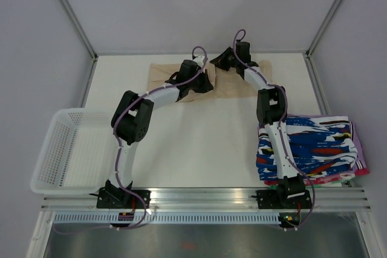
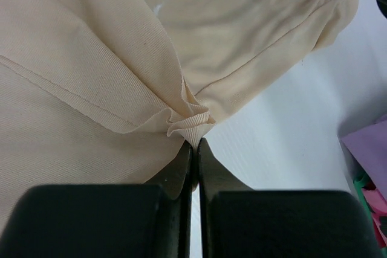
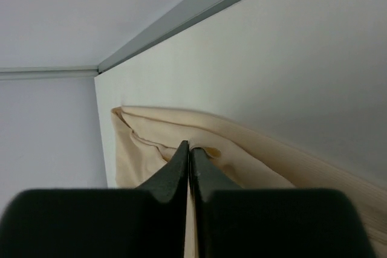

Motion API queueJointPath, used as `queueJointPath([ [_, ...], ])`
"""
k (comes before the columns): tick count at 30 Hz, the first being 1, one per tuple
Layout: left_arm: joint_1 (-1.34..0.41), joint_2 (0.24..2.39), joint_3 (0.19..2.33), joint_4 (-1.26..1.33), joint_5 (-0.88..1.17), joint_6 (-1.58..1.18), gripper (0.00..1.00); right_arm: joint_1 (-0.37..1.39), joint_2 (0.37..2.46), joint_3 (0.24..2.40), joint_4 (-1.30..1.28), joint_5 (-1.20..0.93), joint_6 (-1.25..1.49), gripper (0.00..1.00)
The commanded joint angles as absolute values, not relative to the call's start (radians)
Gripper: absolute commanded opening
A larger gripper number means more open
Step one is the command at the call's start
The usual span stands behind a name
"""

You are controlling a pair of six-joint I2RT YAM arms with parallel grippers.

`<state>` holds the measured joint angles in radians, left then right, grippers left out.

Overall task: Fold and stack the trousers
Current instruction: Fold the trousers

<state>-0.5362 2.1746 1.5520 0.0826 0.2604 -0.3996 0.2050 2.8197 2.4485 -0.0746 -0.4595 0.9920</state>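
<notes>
The beige trousers [image 1: 162, 75] lie spread at the far middle of the table. My left gripper [image 1: 205, 83] is shut on a bunched fold of the trousers [image 2: 192, 122] at their near edge. My right gripper [image 1: 219, 60] is shut on the trousers' far edge [image 3: 151, 137], close to the back wall. Both arms cover the garment's middle in the top view. The fabric [image 2: 91, 58] fills most of the left wrist view.
A white mesh basket [image 1: 57, 149] stands at the near left. A stack of folded blue, white, red and black patterned garments [image 1: 317, 146] sits at the near right, on a purple piece [image 2: 369, 149]. Back and side walls enclose the table.
</notes>
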Motion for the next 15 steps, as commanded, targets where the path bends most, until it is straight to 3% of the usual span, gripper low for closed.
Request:
queueJointPath([
  [1, -0.548, 2.194, 1.624, 0.034, 0.258, -0.439, 0.09, 0.201, 2.758, 2.464, -0.103, -0.463, 0.898, 0.15],
  [2, -0.548, 2.178, 1.623, 0.032, 0.236, -0.442, 0.16, 0.198, 2.757, 2.464, -0.107, -0.472, 0.885, 0.25],
  [3, -0.548, 2.166, 1.621, 0.022, 0.216, -0.442, 0.41, 0.198, 2.752, 2.464, -0.116, -0.483, 0.876, 0.47],
  [6, -0.535, 2.116, 1.626, 0.011, 0.161, -0.437, 0.74, 0.195, 2.721, 2.471, -0.13, -0.526, 0.813, 0.79],
  [8, -0.509, 2.091, 1.634, 0.008, 0.158, -0.451, 0.79, 0.193, 2.678, 2.476, -0.133, -0.555, 0.764, 0.86],
  [10, -0.482, 2.071, 1.669, -0.038, 0.152, -0.481, 0.91, 0.19, 2.63, 2.482, -0.159, -0.568, 0.73, 0.92],
  [15, -0.358, 2.101, 1.781, -0.173, 0.103, -0.696, 0.93, 0.181, 2.501, 2.445, -0.244, -0.499, 0.606, 0.93],
])
